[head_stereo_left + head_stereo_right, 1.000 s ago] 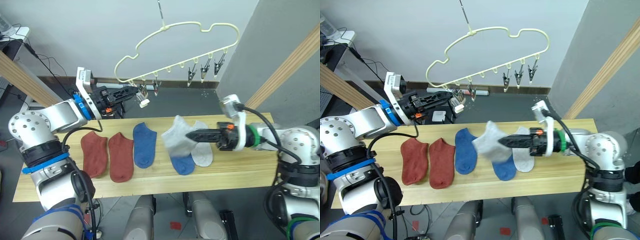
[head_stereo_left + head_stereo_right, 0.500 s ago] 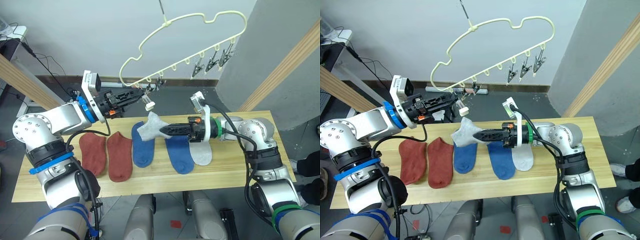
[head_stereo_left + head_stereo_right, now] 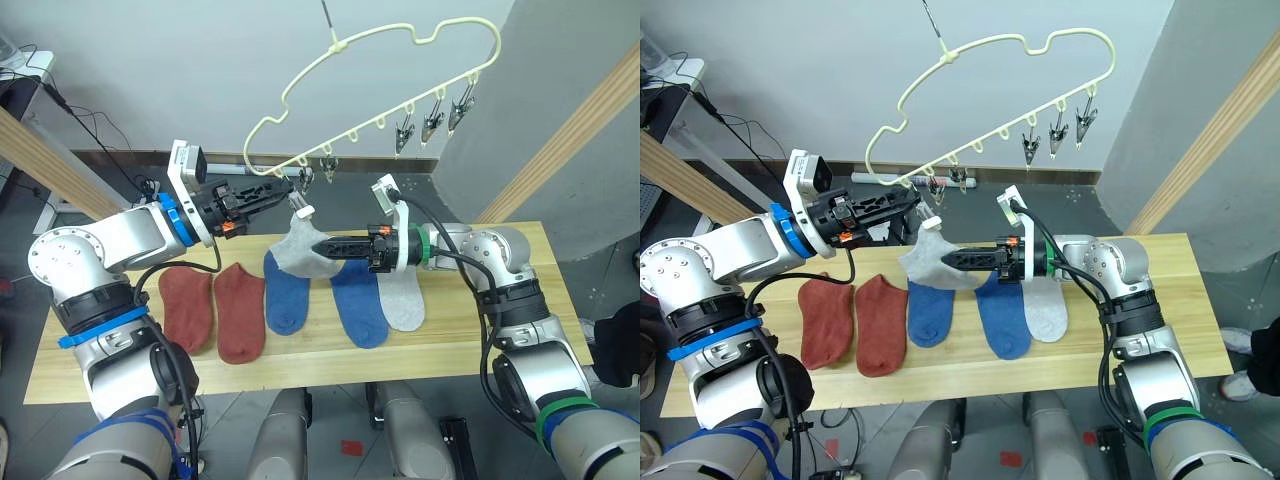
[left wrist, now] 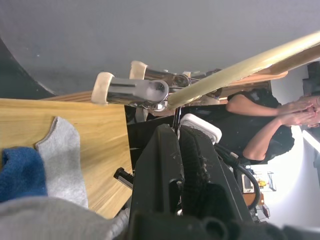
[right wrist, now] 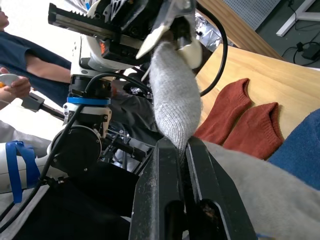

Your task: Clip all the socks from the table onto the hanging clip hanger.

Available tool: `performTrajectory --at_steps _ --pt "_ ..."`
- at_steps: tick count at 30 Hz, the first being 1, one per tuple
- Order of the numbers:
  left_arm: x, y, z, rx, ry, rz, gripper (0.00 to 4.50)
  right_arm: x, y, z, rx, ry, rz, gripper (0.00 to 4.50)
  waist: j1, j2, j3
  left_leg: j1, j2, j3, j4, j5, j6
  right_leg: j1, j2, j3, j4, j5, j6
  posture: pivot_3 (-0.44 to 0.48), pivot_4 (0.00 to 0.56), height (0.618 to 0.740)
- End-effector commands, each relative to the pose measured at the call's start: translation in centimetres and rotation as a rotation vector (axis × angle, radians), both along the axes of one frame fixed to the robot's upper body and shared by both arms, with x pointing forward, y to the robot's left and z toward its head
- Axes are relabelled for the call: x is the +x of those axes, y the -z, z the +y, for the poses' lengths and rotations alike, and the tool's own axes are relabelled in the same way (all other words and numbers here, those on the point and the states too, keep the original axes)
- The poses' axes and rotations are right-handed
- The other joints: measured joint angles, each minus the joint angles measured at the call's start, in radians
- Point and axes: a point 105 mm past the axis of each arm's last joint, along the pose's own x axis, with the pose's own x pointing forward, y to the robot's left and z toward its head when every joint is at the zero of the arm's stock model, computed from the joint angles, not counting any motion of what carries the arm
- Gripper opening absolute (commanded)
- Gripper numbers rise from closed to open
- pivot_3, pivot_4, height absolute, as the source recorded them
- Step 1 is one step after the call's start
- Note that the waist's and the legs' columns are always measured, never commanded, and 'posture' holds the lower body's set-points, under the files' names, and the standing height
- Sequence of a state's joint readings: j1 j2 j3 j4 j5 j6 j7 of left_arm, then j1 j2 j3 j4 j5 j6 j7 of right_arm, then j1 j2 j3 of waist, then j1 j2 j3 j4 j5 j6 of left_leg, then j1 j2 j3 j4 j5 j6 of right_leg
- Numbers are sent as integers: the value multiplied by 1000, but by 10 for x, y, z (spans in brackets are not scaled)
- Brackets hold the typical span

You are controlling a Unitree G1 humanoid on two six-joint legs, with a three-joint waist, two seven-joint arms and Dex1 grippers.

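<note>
Grey sock [image 3: 297, 243] lifted, pinched in right hand [image 3: 322, 246]

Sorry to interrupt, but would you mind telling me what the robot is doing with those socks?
The right end effector is shut on a grey sock, holding it up beneath the clip hanger. The left end effector reaches a clip at the hanger's low end, near the sock's tip. Five socks lie on the table: two rust-red, two blue, one grey. None is clipped yet.
</note>
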State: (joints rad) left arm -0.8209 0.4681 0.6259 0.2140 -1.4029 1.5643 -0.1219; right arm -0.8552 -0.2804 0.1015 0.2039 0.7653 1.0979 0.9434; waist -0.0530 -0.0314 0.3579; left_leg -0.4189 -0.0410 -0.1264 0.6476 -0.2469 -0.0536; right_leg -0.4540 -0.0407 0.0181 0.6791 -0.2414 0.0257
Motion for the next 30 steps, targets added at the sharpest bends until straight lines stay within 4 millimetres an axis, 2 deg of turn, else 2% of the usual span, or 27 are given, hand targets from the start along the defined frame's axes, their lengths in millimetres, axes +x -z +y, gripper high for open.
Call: performTrajectory --at_steps 1,13,26,28,30 --pt "-7 -8 1 -5 16 -46 0 -1 -14 2 37 -19 -47 53 0 0 0 0 0 0 0 0 0 0 0 0 0 0 0 -20 368 740" --pt "-14 -10 -2 41 19 -121 0 6 -13 -2 23 9 -54 53 -1 0 0 0 0 0 0 0 0 -1 0 0 0 0 0 -25 367 740" --pt "-13 -7 8 50 -23 -114 3854 9 -13 -1 29 27 -56 0 -1 0 0 -1 0 0 0 0 0 -1 0 0 1 0 0 -18 363 740" --pt "-12 -8 14 83 -58 -126 4357 11 -13 1 22 46 -90 0 -3 0 0 -1 0 0 0 0 0 -1 0 0 1 0 0 -18 361 740" --pt "-14 -10 19 115 -83 -145 4493 12 -12 5 23 62 -104 0 -4 0 0 -1 0 0 0 0 0 -2 0 1 1 0 0 -18 360 740"
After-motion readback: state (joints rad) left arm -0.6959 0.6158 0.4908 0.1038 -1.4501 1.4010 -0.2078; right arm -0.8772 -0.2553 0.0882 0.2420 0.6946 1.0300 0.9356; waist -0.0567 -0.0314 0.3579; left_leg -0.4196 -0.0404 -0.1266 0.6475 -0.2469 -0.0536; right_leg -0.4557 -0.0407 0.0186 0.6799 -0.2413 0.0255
